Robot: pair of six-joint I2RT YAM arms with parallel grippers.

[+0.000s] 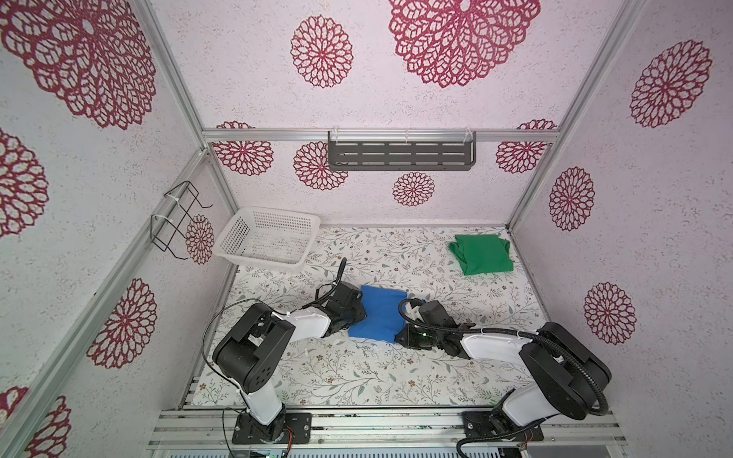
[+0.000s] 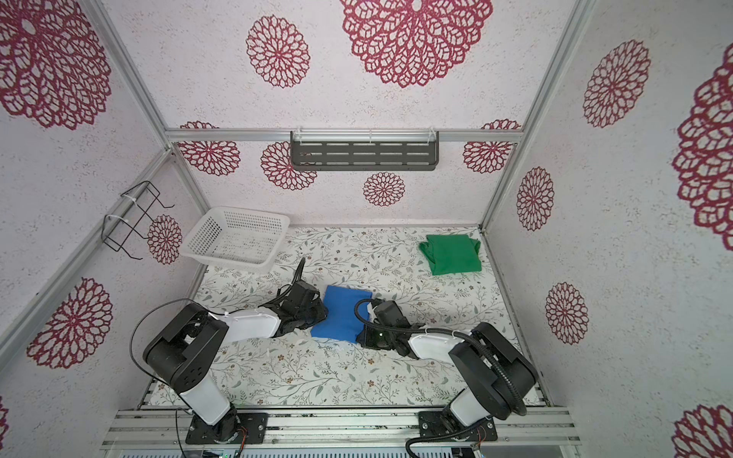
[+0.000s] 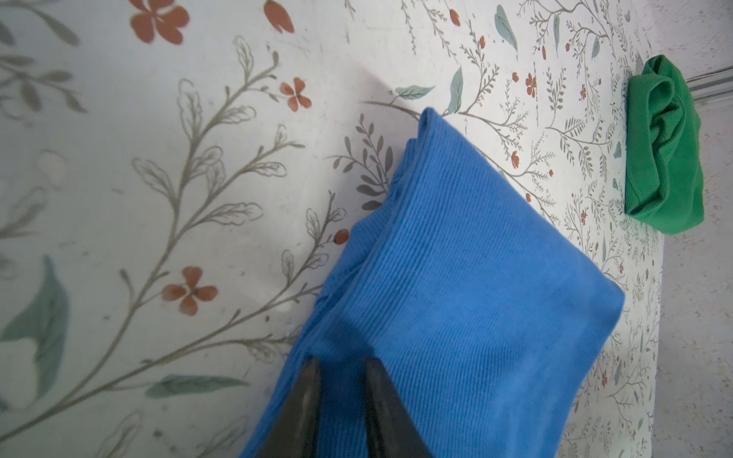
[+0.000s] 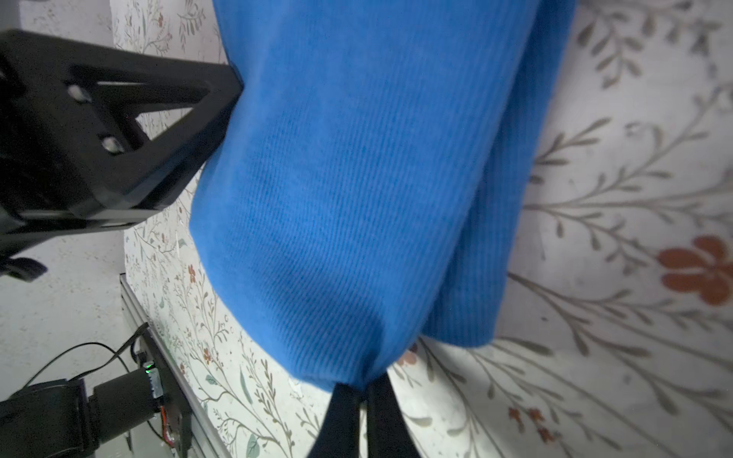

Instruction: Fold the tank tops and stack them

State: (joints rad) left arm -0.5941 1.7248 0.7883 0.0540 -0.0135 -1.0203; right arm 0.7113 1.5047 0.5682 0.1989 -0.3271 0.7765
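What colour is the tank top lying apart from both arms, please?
That tank top is bright green, clearest in a top view.

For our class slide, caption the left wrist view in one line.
Left tool is at the folded blue tank top; green tank top lies apart.

Lit brightly and evenly from overhead in both top views, with faint soft-edged shadows on the desk [image 1: 357, 376]. Bowed by wide-angle distortion toward the edges. Sharp on the ribbed blue tank top [image 3: 476, 277] in the left wrist view, soft on the nearest stretch of desk, shaded around the left end effector [image 3: 343, 363]. Fairly sharp on the tank top in the right wrist view.
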